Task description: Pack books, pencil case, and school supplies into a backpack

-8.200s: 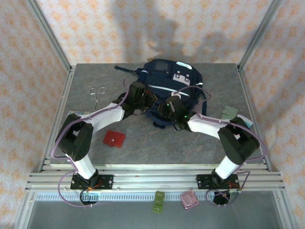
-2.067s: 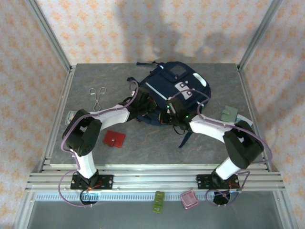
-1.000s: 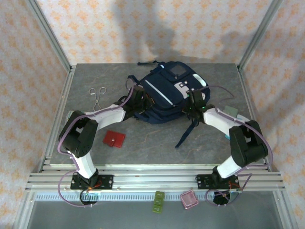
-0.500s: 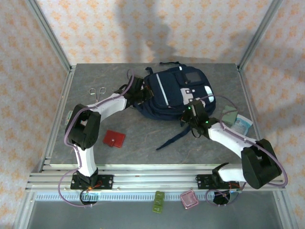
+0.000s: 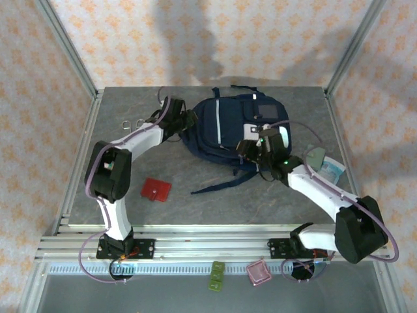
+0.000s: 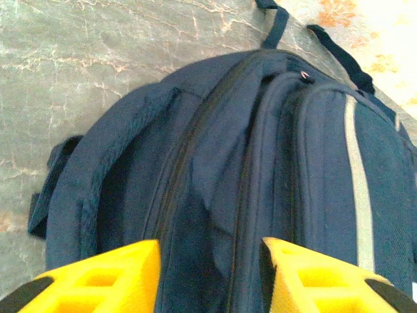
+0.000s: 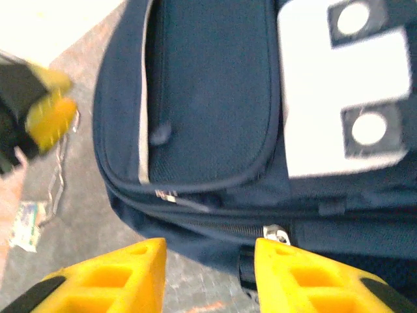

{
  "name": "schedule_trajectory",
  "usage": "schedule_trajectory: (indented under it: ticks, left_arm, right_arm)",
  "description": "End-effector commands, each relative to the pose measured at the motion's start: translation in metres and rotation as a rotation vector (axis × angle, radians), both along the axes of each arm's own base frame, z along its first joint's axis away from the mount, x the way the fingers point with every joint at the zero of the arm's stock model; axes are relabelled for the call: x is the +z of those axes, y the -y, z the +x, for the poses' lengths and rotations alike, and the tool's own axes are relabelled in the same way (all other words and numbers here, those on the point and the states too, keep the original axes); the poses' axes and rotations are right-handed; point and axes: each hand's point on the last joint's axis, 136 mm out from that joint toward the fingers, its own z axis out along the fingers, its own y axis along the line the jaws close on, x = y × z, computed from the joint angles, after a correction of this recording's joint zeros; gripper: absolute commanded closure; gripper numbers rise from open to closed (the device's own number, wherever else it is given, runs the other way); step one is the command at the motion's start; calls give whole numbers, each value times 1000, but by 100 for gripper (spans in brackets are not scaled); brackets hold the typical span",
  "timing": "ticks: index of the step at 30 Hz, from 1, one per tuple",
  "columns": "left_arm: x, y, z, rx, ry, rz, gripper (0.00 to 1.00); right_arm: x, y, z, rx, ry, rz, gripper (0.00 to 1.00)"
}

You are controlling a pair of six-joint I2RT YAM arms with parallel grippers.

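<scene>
1. Top external: backpack point(image 5: 225, 127) lies flat at the surface's far middle, with one dark strap point(image 5: 218, 184) trailing toward the near edge.
2. Red school supplies point(image 5: 156, 190) lie near the left edge, well apart from the backpack.
3. Left gripper point(image 6: 208, 254) is spread at the backpack's left side.
4. Right gripper point(image 7: 208, 251) is spread at its near-right side.

Navy-blue fabric backpack point(image 5: 225, 127) sits far-centre on the counter point(image 5: 215, 210); left hand point(image 5: 186, 120) at its left side, right hand point(image 5: 251, 151) at its near-right edge; flat red square item point(image 5: 156, 190) lies near-left.
</scene>
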Motion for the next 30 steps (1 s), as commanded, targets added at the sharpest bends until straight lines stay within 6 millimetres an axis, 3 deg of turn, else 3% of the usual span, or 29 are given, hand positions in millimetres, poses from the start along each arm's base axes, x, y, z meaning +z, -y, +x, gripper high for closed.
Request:
schedule_trajectory:
  ticks: [1, 6, 9, 18, 23, 26, 30]
  left_arm:
    - [23, 25, -21, -48, 69, -47, 53]
    - [18, 63, -58, -135, 72, -37, 51]
    - [15, 81, -69, -173, 82, -10, 51]
    - [-15, 95, -64, -206, 43, 29, 54]
    - [-25, 101, -64, -225, 23, 44, 57]
    - [-21, 104, -66, -236, 39, 61, 57]
    - [-14, 107, -74, -249, 68, 103, 54]
  right_arm:
    - [7, -1, 16, 8, -17, 55, 59]
    - [-12, -5, 41, 4, -87, 81, 58]
    - [-22, -13, 48, 21, -117, 113, 58]
    - [-40, -30, 68, 35, -181, 181, 57]
    - [-49, -31, 78, 10, -187, 204, 74]
    - [-60, -30, 79, 2, -213, 194, 99]
    - [-48, -32, 78, 17, -182, 212, 100]
